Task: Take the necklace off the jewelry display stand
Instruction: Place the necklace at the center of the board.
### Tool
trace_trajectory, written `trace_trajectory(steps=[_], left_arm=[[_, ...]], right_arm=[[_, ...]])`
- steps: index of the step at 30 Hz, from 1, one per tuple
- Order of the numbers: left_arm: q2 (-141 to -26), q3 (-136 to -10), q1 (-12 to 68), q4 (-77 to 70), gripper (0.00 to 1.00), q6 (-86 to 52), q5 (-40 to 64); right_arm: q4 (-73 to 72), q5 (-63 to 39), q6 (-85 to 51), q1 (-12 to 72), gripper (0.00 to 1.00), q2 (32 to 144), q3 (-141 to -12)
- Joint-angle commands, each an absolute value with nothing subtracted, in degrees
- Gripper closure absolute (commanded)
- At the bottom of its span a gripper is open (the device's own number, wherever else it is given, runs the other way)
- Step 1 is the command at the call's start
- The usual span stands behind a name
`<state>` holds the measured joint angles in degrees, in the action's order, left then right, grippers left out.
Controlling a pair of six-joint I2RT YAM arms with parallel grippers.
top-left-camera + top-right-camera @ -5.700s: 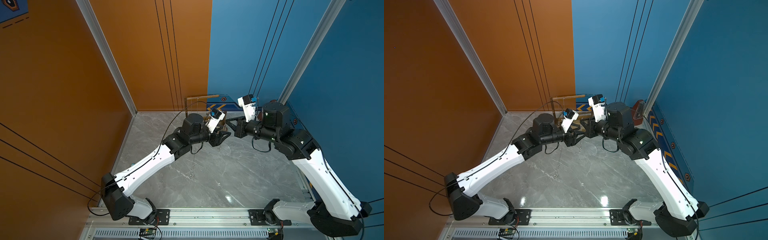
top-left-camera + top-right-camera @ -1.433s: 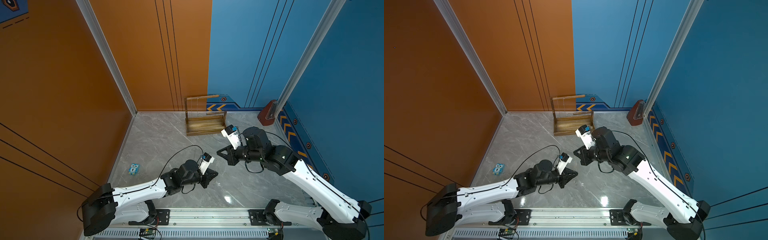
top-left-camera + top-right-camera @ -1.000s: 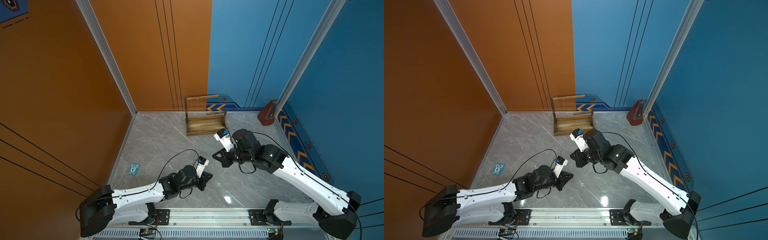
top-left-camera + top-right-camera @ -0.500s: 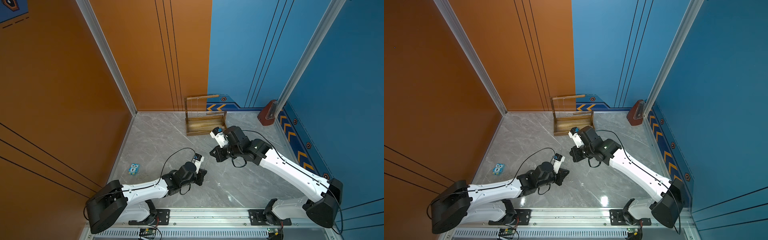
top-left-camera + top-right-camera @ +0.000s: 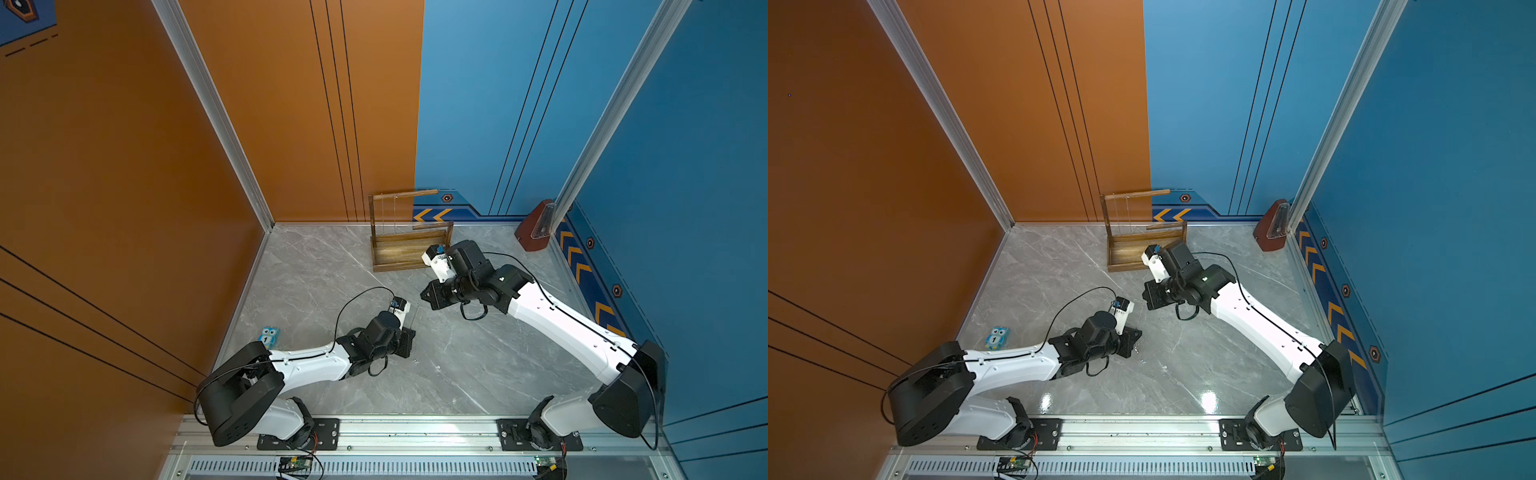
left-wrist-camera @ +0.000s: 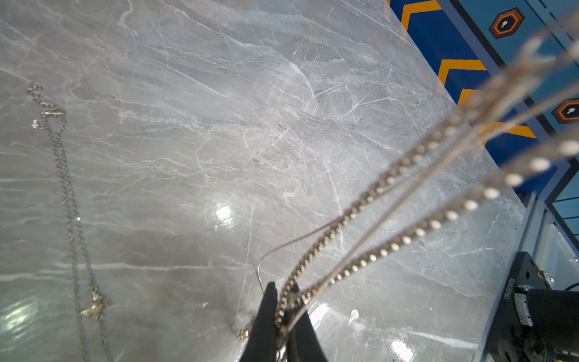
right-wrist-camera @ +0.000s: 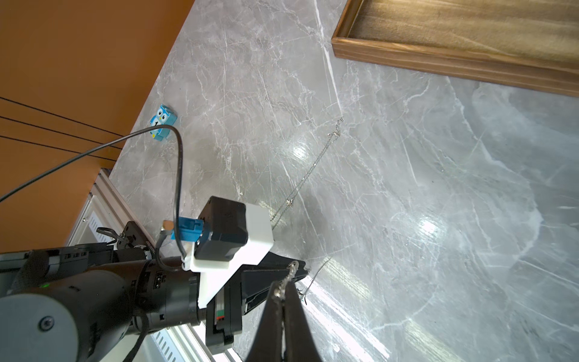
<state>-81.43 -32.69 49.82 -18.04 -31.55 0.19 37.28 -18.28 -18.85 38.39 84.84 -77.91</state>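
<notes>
The bead necklace [image 6: 354,216] is off the stand [image 5: 395,266], held in the air well in front of it and strung between both arms. The left pincer [image 6: 283,316] is pressed together on a bunch of its strands, low over the worktop [image 5: 316,270] and farther from the stand. The right pincer [image 7: 283,301], likewise closed, pinches the other end, higher up and nearer the stand. So the necklace's long axis runs from the left pincer up and back toward the stand's tray. A thinner chain [image 6: 67,194] lies flat on the worktop in front of the stand, beside the left pincer. Laying the necklace down probably means lowering the right end along that line, clear of this chain.
</notes>
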Motion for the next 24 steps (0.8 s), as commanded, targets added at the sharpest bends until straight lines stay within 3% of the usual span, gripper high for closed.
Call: trace_trajectory(steps=[1, 5, 12, 19, 24], left_arm=[[-84.55, -33.97, 48.86, -15.11, 1.00, -32.67, 1.17], [-86.89, -35.17, 48.26, -15.12, 1.00, -33.42, 1.57], [-89.83, -36.76, 47.04, -15.05, 0.84, -34.44, 3.07], [-88.39, -35.89, 45.48, -15.09, 0.58, -34.34, 4.57], [-85.69, -34.00, 45.08, -15.09, 0.48, -34.27, 5.24]], right_arm=[[34.86, -19.08, -18.37, 37.23, 1.00, 85.98, -81.18], [34.85, -19.50, -18.88, 36.43, 1.00, 87.62, -82.18], [34.89, -19.78, -18.90, 35.77, 1.00, 89.99, -83.30], [34.89, -20.13, -19.12, 35.20, 1.00, 91.32, -84.20], [34.90, -20.41, -19.33, 34.98, 1.00, 92.04, -84.55]])
